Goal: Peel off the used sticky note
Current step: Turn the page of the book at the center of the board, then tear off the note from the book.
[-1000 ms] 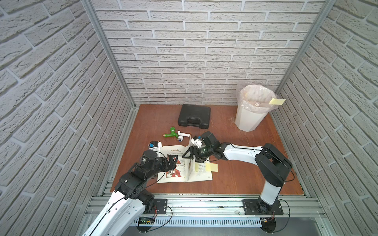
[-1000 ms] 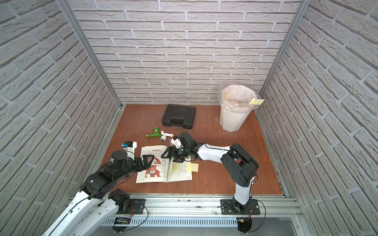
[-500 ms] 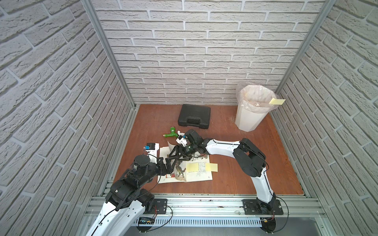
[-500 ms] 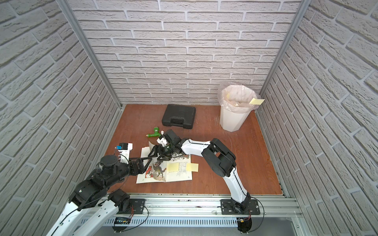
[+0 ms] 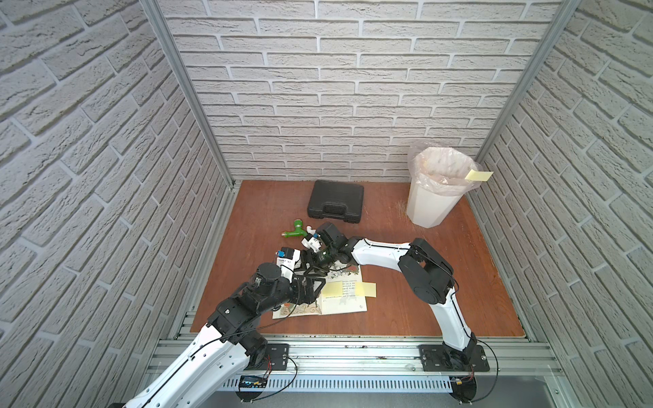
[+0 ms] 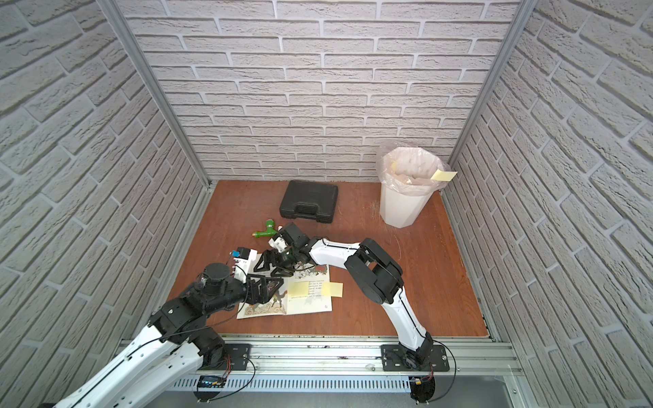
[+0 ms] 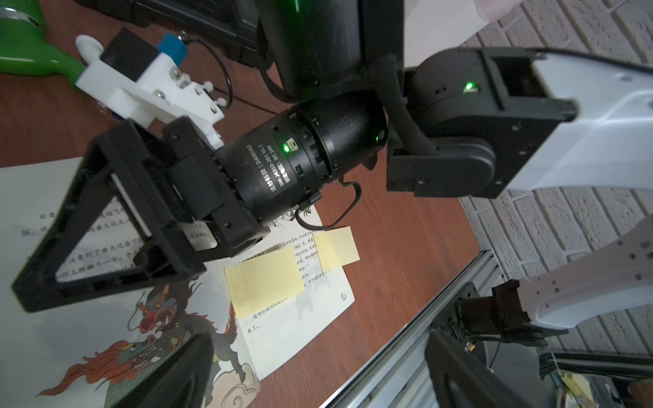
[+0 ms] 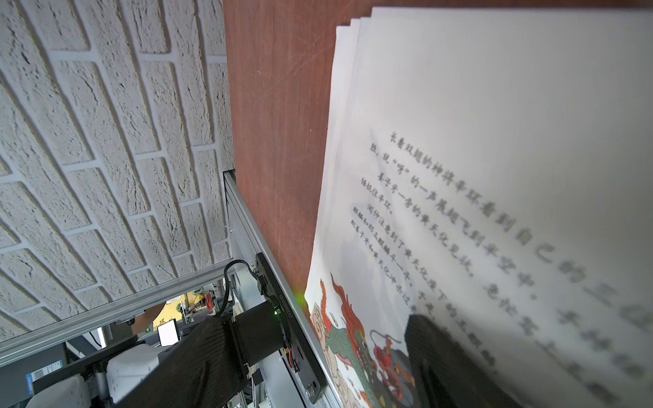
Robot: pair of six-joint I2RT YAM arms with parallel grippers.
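Note:
An open picture book (image 5: pixel 339 305) lies near the table's front. Two yellow sticky notes are on its right page: one (image 5: pixel 334 289) (image 7: pixel 265 282) lies flat on the text, the other sticky note (image 5: pixel 367 289) (image 7: pixel 337 249) overhangs the page's outer edge. No writing shows on either. My left gripper (image 5: pixel 307 288) (image 7: pixel 318 374) hovers open over the left page, just left of the notes. My right gripper (image 5: pixel 312 266) (image 8: pixel 318 371) stands open over the left page's far part, one finger (image 8: pixel 448 360) against the paper. Neither holds anything.
A white bin (image 5: pixel 429 208) with a plastic liner stands at the back right, a yellow note (image 5: pixel 478 175) stuck on its rim. A black case (image 5: pixel 335 206) lies at the back and a green tap-shaped part (image 5: pixel 296 229) behind the book. The two grippers are close together.
My right gripper has swept left from the book's spine to over the left page, its elbow swinging inward. The left arm has shifted only a little beside it.

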